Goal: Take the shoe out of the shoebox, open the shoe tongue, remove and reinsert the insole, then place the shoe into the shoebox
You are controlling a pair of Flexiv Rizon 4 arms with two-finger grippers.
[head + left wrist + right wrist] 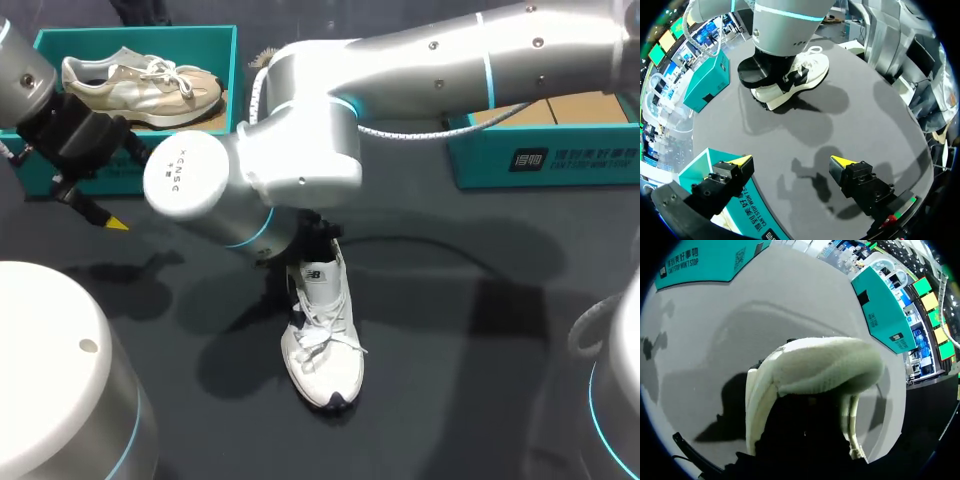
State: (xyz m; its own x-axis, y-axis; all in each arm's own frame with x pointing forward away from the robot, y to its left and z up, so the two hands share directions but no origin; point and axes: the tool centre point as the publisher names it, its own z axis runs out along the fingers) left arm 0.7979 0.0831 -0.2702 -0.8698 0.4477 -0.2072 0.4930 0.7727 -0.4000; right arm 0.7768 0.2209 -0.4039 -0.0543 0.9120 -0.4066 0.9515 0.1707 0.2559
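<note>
Right arm (300,150) wrist down at the white shoe (322,340) heel, jaws hidden, cannot tell. Dark table (480,360). Teal shoebox (234,80) far left. White shoe upright mid-table: white laces, white tongue label, dark toe. Left gripper (792,162) beside shoebox, jaws wide, empty.

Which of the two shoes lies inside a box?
The beige shoe, in the teal box at the far left. The white shoe stands on the dark table, under my right arm.

Jaws apart; white shoe (799,79) ahead under right arm (785,25).
</note>
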